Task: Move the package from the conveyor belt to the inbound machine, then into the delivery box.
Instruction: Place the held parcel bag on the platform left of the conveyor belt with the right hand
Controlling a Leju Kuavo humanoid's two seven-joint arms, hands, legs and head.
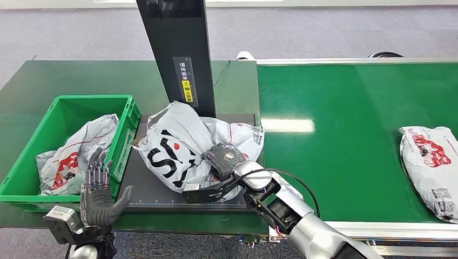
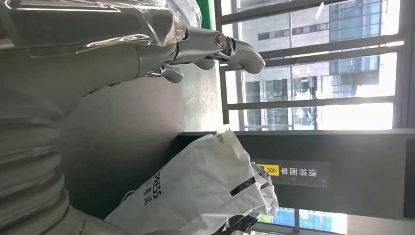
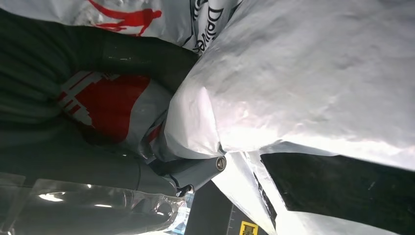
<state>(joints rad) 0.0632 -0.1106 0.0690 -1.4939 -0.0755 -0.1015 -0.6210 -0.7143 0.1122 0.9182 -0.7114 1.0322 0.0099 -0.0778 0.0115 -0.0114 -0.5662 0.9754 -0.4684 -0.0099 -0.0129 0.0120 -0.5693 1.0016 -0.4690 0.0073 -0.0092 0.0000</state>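
Note:
A crumpled white package [image 1: 173,145] with black lettering sits on the dark platform [image 1: 146,191] of the inbound machine, at the foot of its black column [image 1: 178,48]. My right hand [image 1: 224,156] lies on the package's right side and grips a fold of it; the thumb [image 3: 195,171] presses under the white plastic [image 3: 318,73], and the fingers are hidden. Grey wrap with red print [image 1: 240,134] bunches behind the hand. My left hand [image 1: 97,191] stands upright with fingers apart and holds nothing, in front of the green delivery box [image 1: 92,100]. The left wrist view shows the package [image 2: 205,191] beyond that hand [image 2: 147,54].
One grey package [image 1: 75,154] with red print lies inside the green box. The green conveyor belt [image 1: 351,108] runs to the right and carries another grey-and-red package [image 1: 432,162] near its right end. The black column rises just behind the platform.

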